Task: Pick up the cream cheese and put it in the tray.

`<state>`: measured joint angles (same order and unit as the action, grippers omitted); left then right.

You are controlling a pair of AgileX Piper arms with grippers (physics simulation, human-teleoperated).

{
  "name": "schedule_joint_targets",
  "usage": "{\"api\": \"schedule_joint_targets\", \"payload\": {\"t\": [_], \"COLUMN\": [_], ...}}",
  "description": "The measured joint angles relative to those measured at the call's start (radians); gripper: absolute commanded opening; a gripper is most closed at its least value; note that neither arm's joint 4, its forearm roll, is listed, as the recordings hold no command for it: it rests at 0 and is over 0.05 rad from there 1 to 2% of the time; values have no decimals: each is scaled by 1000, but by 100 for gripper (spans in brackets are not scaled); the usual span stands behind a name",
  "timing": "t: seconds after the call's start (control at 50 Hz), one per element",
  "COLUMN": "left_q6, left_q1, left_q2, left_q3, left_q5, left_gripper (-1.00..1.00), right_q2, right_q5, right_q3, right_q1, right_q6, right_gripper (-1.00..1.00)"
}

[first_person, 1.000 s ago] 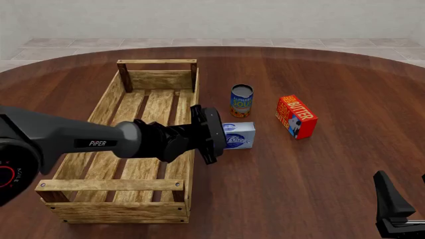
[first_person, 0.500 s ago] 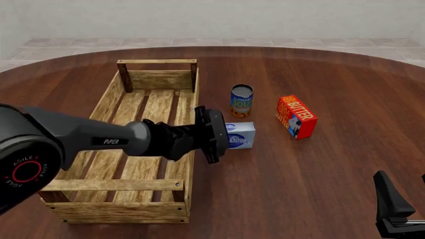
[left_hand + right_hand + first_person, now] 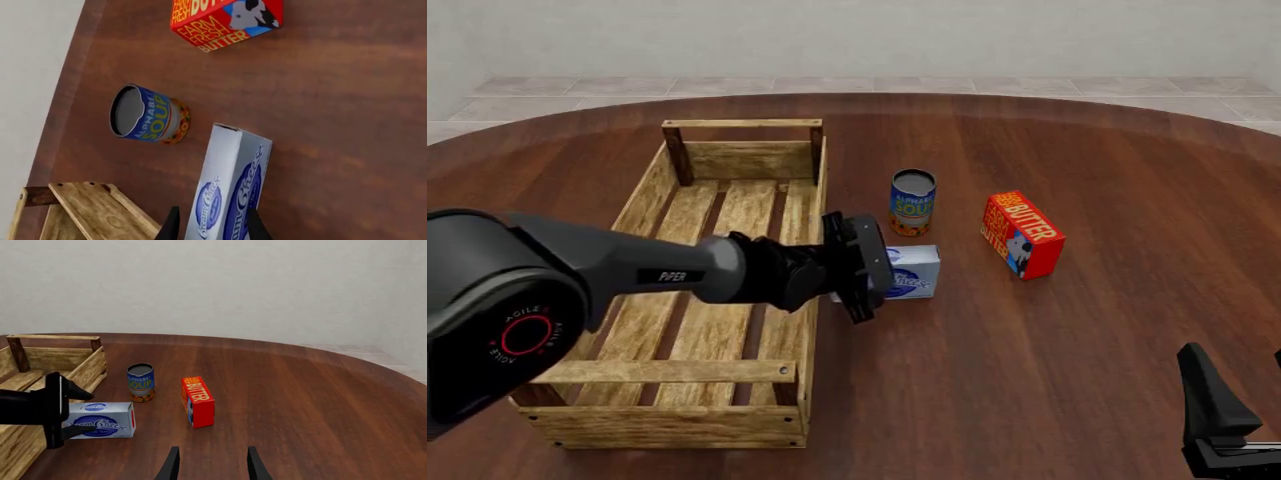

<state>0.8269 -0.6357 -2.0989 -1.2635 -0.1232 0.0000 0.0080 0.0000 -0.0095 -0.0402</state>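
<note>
Table: round dark wood table (image 3: 1068,340).
On it: tray (image 3: 627,215), cream cheese (image 3: 910,271), soup can (image 3: 913,202), butter box (image 3: 1022,234).

We see a blue-and-yellow soup can (image 3: 913,202) standing upright on the brown wooden table (image 3: 1068,330), and a red-orange butter box (image 3: 1022,234) near the can.

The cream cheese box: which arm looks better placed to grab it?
The left. Its tool is already at the cream cheese, open, fingers either side of the box's end. The right tool hangs far back near the table's near edge.
</note>
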Motion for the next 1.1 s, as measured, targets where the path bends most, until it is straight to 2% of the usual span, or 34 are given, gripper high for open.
{"api": "schedule_joint_targets", "payload": {"t": [0.68,0.7,1.1], "left_q6": [-52,-54,-76], "left_q1": [5,5,1], "left_q2": [-36,-36,-22], "left_q3": [-76,-77,-56], "left_q5": [97,98,76], "left_gripper": [100,-100,-100], "right_q2": [0,0,0], "right_q5": [0,0,0], "right_q3": [0,0,0], "right_q1": [0,0,0], "right_q6": [0,0,0], "right_gripper": [100,100,100]}}
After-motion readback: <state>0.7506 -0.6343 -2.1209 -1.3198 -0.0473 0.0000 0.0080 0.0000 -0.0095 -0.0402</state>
